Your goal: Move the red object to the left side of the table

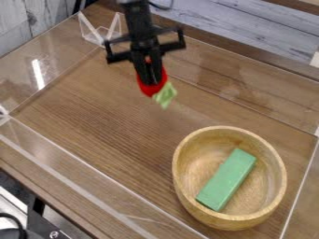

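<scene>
The red object (155, 91), a small rounded toy with a light green leafy end, hangs above the brown wood-grain table (112, 140) near its middle back. My gripper (151, 82) comes down from the top of the view and is shut on the red object. Its black body and crossbar hide the toy's upper part. The image is blurred around the arm.
A round light wooden bowl (212, 205) stands at the front right with a flat green rectangular block (227, 179) lying inside it. Low clear acrylic walls (50, 65) border the tabletop, and a small clear stand sits at the back left.
</scene>
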`<state>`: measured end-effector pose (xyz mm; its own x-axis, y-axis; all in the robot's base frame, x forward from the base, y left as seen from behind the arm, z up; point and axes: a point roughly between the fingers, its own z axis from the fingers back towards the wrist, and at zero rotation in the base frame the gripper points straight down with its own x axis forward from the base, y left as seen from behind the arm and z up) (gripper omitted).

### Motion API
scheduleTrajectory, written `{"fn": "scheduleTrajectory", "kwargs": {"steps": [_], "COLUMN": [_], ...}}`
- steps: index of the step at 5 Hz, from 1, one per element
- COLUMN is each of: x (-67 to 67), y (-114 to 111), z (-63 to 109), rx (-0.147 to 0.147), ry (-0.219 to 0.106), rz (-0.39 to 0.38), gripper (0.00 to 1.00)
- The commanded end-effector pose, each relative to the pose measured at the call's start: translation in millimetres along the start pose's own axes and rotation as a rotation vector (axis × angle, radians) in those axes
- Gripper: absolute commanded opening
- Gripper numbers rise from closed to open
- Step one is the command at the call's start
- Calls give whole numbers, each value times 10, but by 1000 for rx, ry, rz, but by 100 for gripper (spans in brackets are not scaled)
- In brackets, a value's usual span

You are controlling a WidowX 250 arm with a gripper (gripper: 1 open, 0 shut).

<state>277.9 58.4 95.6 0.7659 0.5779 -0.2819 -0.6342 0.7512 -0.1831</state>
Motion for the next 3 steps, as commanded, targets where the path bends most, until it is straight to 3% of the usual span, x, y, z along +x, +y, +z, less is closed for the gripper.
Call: {"fn": "scheduleTrajectory", "kwargs": {"steps": [1, 3], "x": [61, 127], "y": [-103, 588], "z": [168, 154], "rx": [-12, -58], "ry": [-29, -66], "rz": [-30, 130], "gripper": [0, 0]}}
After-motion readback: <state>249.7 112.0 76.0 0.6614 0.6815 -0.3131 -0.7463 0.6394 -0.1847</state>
